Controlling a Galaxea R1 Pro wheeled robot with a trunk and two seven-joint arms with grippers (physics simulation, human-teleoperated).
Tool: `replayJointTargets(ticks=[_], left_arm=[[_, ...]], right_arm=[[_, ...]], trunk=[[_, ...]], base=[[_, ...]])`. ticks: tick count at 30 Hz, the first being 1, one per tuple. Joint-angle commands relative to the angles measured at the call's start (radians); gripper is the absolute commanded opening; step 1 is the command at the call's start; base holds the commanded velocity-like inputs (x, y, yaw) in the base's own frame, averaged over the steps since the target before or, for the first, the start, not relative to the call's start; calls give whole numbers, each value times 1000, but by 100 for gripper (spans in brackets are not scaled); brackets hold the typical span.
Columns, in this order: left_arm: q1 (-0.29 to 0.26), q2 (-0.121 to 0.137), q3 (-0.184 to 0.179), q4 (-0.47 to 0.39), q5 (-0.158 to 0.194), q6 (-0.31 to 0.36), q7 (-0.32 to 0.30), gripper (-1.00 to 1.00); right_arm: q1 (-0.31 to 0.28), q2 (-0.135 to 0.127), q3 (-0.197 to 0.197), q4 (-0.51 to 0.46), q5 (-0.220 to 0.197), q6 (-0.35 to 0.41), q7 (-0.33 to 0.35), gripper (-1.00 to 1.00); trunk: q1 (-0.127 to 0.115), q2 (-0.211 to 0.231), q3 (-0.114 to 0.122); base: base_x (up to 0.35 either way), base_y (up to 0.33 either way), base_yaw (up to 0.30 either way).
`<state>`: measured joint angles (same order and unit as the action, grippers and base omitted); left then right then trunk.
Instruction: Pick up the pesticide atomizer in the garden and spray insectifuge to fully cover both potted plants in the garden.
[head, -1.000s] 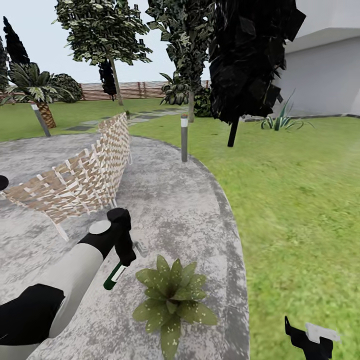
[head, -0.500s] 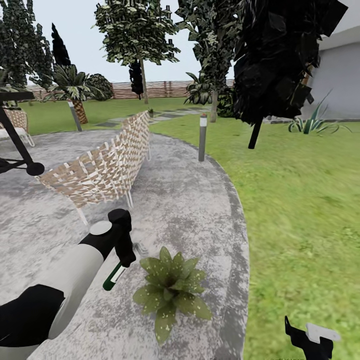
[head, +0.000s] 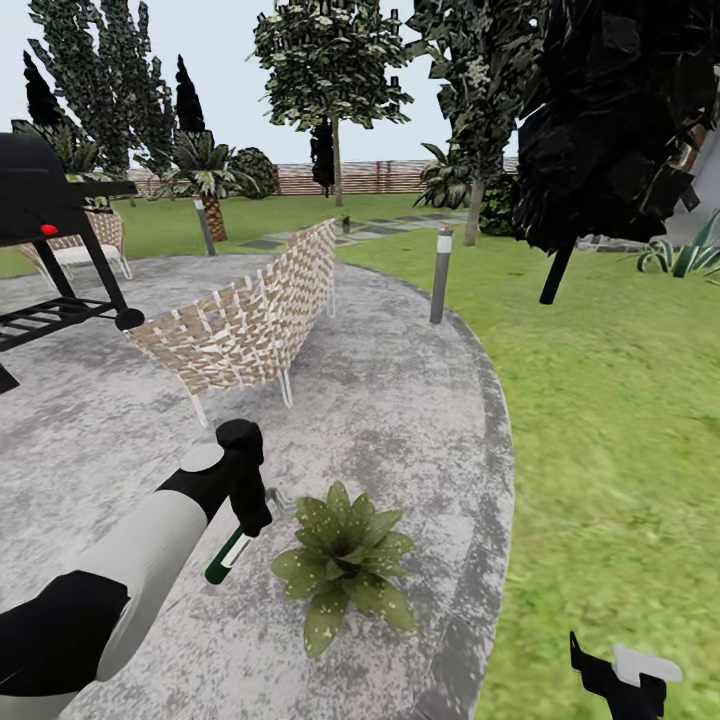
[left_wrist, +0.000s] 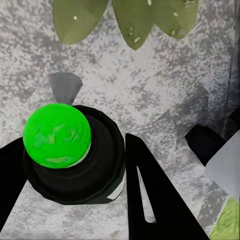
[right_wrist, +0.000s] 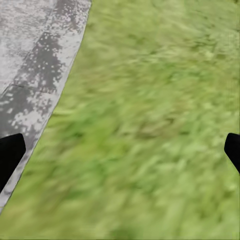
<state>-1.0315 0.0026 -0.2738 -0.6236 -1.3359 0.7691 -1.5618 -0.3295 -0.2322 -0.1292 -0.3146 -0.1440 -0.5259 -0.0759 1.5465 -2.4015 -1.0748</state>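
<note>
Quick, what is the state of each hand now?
Left hand: closed on the pesticide atomizer.
Right hand: open, holding nothing, above grass.

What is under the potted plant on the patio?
The potted plant sits on the grey paved patio. Its leaves spread over the stone and cover its base, so a pot and the contact spot cannot be seen.

The plant (head: 343, 563) sits on the patio (head: 400, 420); chair (head: 250, 320) behind it, lawn (head: 620, 420) to its right.
</note>
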Motion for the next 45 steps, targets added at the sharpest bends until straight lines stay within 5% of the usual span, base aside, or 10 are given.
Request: replayJointTargets(ticks=[1, 10, 17, 45], left_arm=[[1, 0, -5, -1, -6, 10, -9, -100], [7, 2, -6, 1, -8, 10, -9, -100], [8, 19, -19, 15, -55, 14, -9, -100], [54, 19, -5, 2, -43, 17, -6, -100]], right_arm=[[0, 0, 3, 1, -9, -3, 1, 100], [0, -1, 3, 2, -9, -3, 1, 100], [0, 0, 3, 2, -9, -3, 1, 100], [0, 0, 3, 1, -9, -3, 2, 100]], trunk=[[0, 0, -1], [0, 0, -1], [0, 0, -1], [0, 0, -1]], base=[[0, -277, 248], [-67, -268, 51], [-8, -31, 217], [-42, -29, 65]])
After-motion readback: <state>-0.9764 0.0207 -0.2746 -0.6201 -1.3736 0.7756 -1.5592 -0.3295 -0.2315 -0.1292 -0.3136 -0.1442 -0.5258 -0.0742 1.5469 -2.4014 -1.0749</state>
